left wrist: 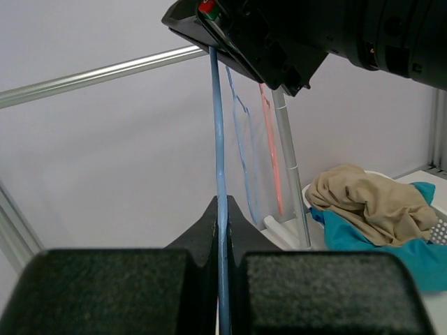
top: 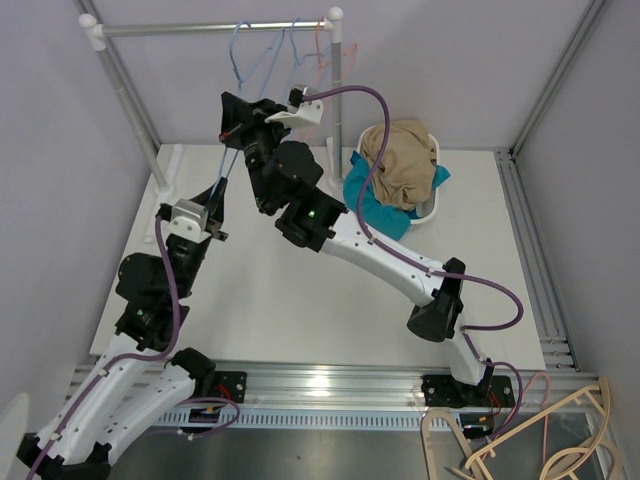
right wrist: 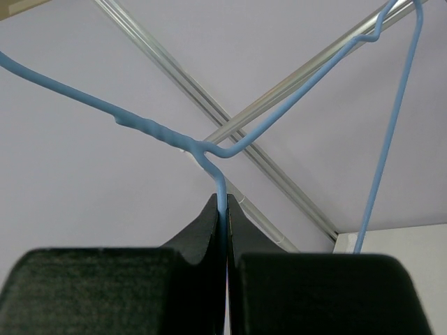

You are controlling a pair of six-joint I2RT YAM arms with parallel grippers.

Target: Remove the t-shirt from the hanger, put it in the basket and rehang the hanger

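Tabletop: white tabletop (top: pixel 300 300), with the two arm bases at its near edge.
Rack: a clothes rail (top: pixel 210 30) stands above the far edge, with spare hangers (top: pixel 300 45) hooked on it.
Basket: a white basket (top: pixel 432 208) sits by the far edge, toward the right corner.
T-shirt: a tan garment (top: pixel 400 165) is heaped in the basket on top of a teal garment (top: pixel 365 200). No cloth shows on the held hanger, so the t-shirt is probably one of these.
Cloth handling: it looks soft, light and limp, and would bunch or snag on wire. A pinch at a hem or shoulder should hold it best.
Hanger: a thin blue wire hanger (left wrist: pixel 218 139) is raised over the far-left part of the tabletop. It is probably light, springy and slick, so grip it on a straight run.
Left claw: the left claw (left wrist: pixel 222 209) is pressed together on the hanger's straight wire.
Right claw: the right claw (right wrist: pixel 222 209) is clamped on the wire just below the neck bend.
Hidden: the overhead view hides part of the hanger behind the arms. Which garment is the task's cannot be told.
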